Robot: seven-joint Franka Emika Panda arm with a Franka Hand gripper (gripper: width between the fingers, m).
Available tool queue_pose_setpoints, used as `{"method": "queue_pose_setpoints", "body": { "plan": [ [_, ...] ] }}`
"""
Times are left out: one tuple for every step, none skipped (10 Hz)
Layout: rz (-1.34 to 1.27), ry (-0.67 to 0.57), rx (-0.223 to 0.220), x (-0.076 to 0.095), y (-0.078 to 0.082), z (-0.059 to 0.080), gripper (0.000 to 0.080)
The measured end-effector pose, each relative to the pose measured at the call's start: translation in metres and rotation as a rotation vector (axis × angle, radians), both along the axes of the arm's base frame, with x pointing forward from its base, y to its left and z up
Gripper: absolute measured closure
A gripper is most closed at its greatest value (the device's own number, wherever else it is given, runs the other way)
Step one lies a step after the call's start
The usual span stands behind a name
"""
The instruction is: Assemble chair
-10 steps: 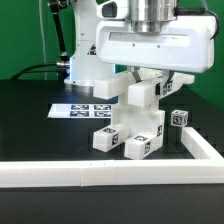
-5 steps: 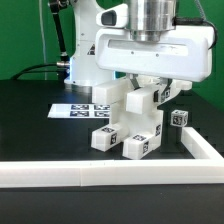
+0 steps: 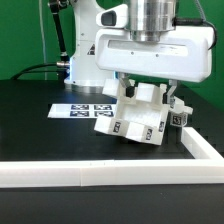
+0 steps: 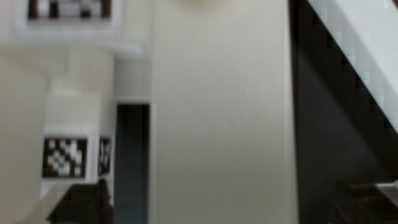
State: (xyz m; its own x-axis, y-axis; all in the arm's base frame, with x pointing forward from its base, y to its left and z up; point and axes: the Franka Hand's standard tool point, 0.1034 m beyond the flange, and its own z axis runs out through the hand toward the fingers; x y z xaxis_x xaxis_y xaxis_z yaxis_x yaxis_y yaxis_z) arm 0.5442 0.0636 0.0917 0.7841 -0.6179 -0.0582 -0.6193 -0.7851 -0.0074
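The partly built white chair [image 3: 135, 118], blocky parts with black-and-white tags, leans tilted on the black table just below my gripper [image 3: 148, 93]. The gripper is open. Its dark fingers [image 3: 124, 88] stand spread on either side of the chair's upper end, apart from it. In the wrist view a broad white chair [image 4: 214, 110] part fills the space between the jaws of the gripper [image 4: 222, 205], and a tagged block [image 4: 68, 158] shows beside it. Only the dark fingertips [image 4: 75, 205] show at the frame's edge.
The marker board [image 3: 82, 108] lies flat behind the chair toward the exterior view's left. A small tagged white block [image 3: 180, 117] sits at the exterior view's right. A long white border rail [image 3: 100, 173] runs along the front and turns back at the right [image 3: 202, 146].
The jaws have spread wide and let go of the chair's upper part. The chair, upright before, has tipped over and now leans.
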Motion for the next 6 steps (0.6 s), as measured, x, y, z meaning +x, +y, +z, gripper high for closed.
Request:
{"method": "queue_pose_setpoints", "body": {
  "plan": [
    [0.0, 0.0, 0.0, 0.0, 0.0, 0.0, 0.016],
    [0.0, 0.001, 0.0, 0.0, 0.0, 0.0, 0.0152],
    [0.0, 0.002, 0.001, 0.0, 0.0, 0.001, 0.0151],
    [-0.001, 0.001, 0.003, 0.001, -0.001, 0.005, 0.0151],
    [-0.003, 0.004, 0.012, -0.001, 0.0, 0.013, 0.0151],
    [-0.003, 0.005, 0.022, -0.004, 0.003, 0.024, 0.0151]
  ]
}}
